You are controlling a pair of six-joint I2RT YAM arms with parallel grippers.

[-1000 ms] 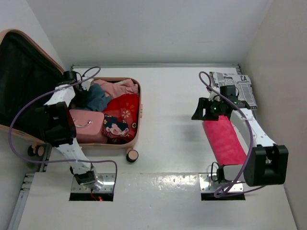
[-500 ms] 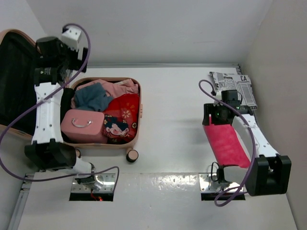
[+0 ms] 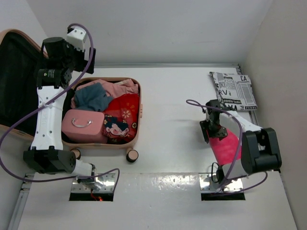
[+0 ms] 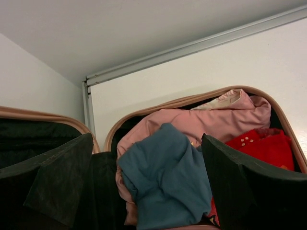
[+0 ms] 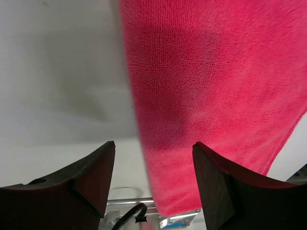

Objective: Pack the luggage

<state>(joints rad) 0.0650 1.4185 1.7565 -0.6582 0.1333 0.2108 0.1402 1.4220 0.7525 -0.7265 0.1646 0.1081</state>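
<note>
The luggage (image 3: pixel 138 125) lies open at the left, its black-lined lid (image 3: pixel 19 81) tipped back. Inside are a blue cloth (image 3: pixel 91 97), pink clothing (image 3: pixel 115 88), a red garment (image 3: pixel 125 111) and a small pink box (image 3: pixel 82 125). My left gripper (image 3: pixel 88 56) hangs high over the back of the case, open and holding nothing. In the left wrist view, the blue cloth (image 4: pixel 165 177) shows below the left gripper (image 4: pixel 147 139). My right gripper (image 3: pixel 211 130) is open over the left edge of a pink-red towel (image 3: pixel 229 141). The towel (image 5: pixel 216 86) lies flat under the right gripper (image 5: pixel 153 143).
A black-and-white printed paper (image 3: pixel 233 91) lies at the back right, beyond the towel. The suitcase wheels (image 3: pixel 132 155) stick out toward the near edge. Walls close in on the left, back and right. Metal mounting plates (image 3: pixel 223 183) sit at the arm bases.
My left gripper has opened, left the blue cloth in the case and risen well above it. My right gripper has pulled back along the towel toward the near side.
</note>
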